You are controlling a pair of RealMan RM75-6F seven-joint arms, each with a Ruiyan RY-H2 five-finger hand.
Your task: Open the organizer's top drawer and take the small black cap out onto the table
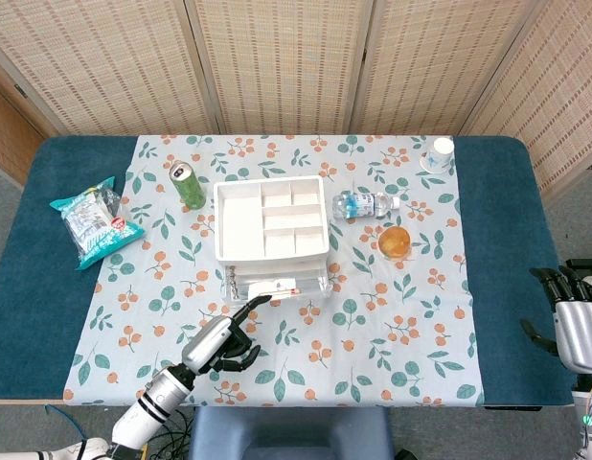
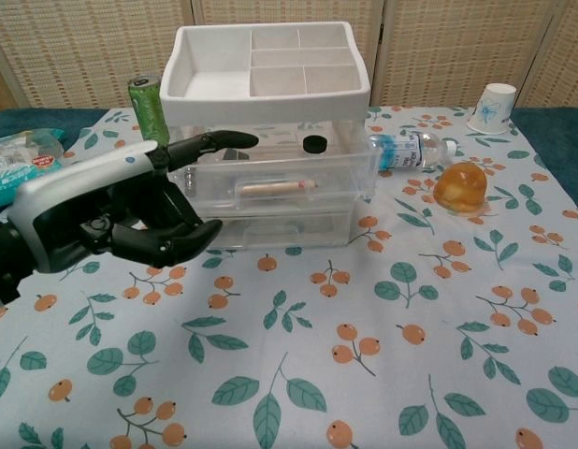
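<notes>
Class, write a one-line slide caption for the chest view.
Left hand hovers before the clear organizer, the small black cap inside its top drawer.

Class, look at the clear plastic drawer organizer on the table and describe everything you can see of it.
The clear plastic drawer organizer stands upright mid-table on the floral tablecloth. A white compartmented tray sits on top, above two transparent stacked drawers. The top drawer is slightly pulled out; inside it a small black cap and a pale stick-shaped item show. No hand touches it.
</notes>
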